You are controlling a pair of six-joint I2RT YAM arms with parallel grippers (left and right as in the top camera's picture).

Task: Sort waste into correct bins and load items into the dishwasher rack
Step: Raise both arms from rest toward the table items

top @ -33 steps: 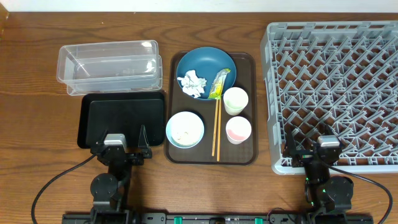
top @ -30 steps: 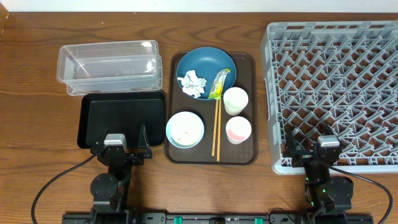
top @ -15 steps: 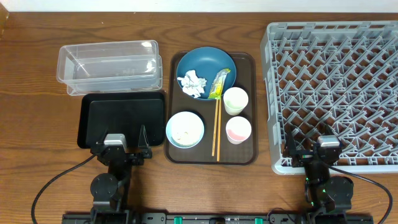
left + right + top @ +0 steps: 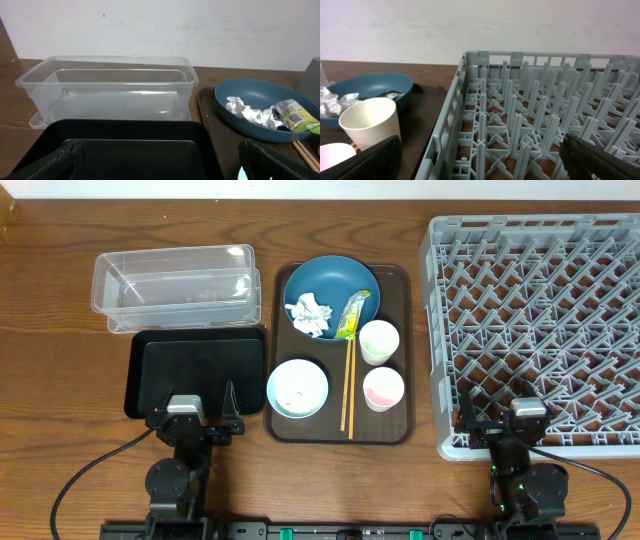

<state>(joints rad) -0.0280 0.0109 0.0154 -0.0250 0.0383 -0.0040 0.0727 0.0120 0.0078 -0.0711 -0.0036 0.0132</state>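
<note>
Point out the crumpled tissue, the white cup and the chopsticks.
crumpled tissue (image 4: pixel 309 315), overhead view, its middle.
white cup (image 4: pixel 378 341), overhead view, inside bottom.
chopsticks (image 4: pixel 347 395), overhead view, lower half of the shafts.

I am looking at a dark blue plate (image 4: pixel 340 273), light blue bowl (image 4: pixel 274 376), white cup (image 4: pixel 379 341), pinkish cup (image 4: pixel 383 389), black tray (image 4: pixel 195 370) and grey lattice-patterned rack (image 4: pixel 540 280).

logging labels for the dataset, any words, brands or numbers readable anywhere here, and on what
Snack wrapper on the blue plate: dark print on yellow-green, too small and blurred to read.
Clear tub, black tray, rack, white cup, pink cup: no lettering shows.
</note>
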